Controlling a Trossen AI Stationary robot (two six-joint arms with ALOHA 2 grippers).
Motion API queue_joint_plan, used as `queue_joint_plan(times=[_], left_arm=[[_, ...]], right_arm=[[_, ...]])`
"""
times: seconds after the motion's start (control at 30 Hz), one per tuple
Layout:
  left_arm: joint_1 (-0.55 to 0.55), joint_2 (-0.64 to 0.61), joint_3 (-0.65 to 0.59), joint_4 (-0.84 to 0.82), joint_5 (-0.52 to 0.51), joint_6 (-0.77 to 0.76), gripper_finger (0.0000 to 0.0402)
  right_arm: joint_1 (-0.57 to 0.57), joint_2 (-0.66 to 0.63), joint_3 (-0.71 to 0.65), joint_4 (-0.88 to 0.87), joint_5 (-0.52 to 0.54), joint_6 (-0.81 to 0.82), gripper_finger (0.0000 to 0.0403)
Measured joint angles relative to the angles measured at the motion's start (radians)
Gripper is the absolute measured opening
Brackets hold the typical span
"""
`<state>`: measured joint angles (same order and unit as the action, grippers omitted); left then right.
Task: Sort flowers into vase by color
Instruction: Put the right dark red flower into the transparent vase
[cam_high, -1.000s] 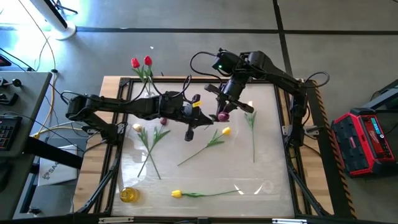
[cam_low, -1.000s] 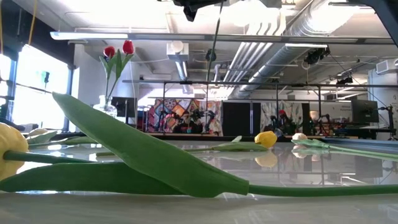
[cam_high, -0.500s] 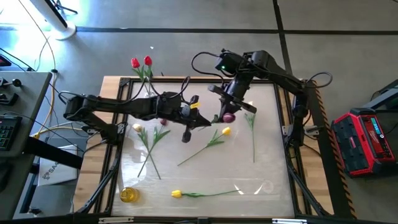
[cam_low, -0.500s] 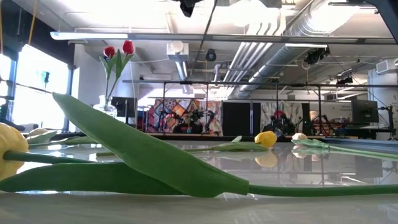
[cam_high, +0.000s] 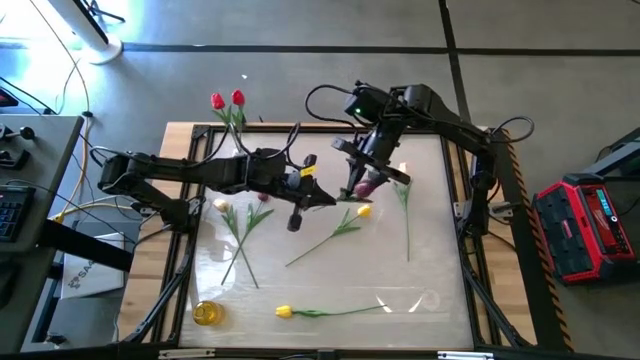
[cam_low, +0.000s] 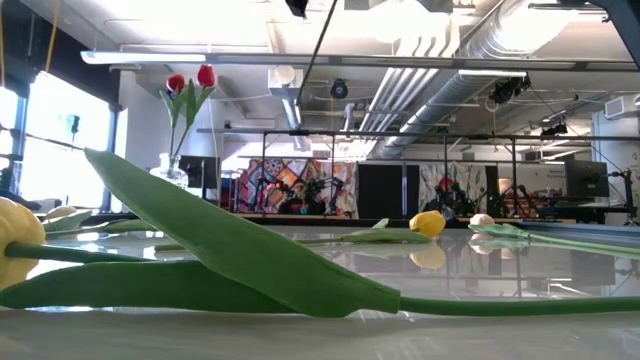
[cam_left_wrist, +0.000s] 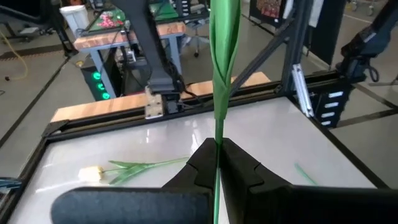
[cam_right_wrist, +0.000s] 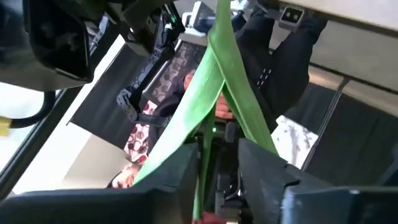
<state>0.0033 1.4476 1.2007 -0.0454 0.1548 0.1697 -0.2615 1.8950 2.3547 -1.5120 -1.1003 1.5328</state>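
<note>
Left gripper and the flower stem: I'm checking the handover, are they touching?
Touching. In the left wrist view the left gripper has its fingers closed on the green stem, which runs between them with no gap.

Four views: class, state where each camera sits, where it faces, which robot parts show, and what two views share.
High view: above the glossy white table, facing straight down; both dark arms.
Low view: table-top height, facing level across that table; hardly any arm.
Left wrist view: left wrist, looking past jaws shut on a thin green flower stem.
Right wrist view: right wrist, past open jaws straddling it.
Shared: both wrist views show that stem.
</note>
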Motion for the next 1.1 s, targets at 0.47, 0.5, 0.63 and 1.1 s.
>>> queue_joint_plan(times=[0.47,0.5,0.63,1.1], left_arm=[[-0.052,-0.006,0.001,0.018,0.001,0.025,0.0],[-0.053,-0.009,0.001,0.022,0.005,0.025,0.0],[-0.064,-0.041,0.001,0.013,0.025,0.025,0.0],[-0.069,-0.248,0.001,-0.038,0.016,0.005,0.0]], right_arm=[[0.004,-0.041,0.0,-0.006,-0.04,-0.017,0.0218],[0.0,-0.05,0.001,-0.011,-0.035,-0.031,0.022],[-0.008,-0.073,0.002,-0.061,0.017,-0.14,0.0222],[0.009,-0.105,0.001,-0.032,0.262,-0.725,0.0222]])
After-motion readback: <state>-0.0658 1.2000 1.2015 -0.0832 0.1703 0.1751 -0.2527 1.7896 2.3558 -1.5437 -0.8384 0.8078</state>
